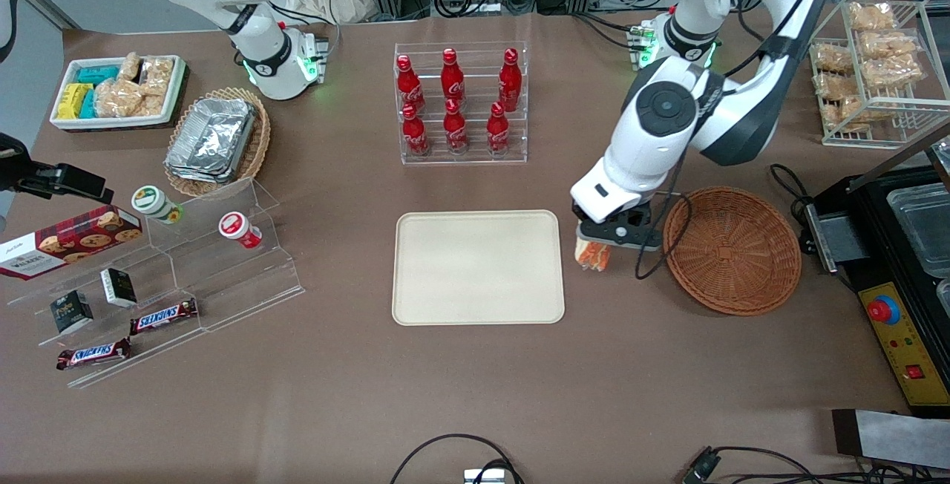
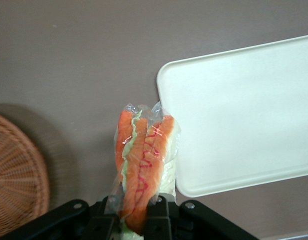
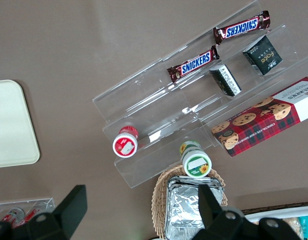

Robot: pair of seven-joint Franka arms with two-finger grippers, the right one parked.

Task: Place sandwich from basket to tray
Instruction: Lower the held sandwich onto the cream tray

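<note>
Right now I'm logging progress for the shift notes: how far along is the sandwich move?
Done: the sandwich is out of the basket, which looks empty. In hand: the gripper is shut on the sandwich, holding it above the bare table between the basket and the tray, close to the tray's edge. Left: carry it over the tray, lower it and release; nothing lies on the tray yet.

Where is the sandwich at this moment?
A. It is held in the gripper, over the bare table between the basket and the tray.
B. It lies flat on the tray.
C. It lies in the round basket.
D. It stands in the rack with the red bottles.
A: the gripper is shut on the sandwich, which hangs over the table between the basket and the tray; both are empty.
</note>
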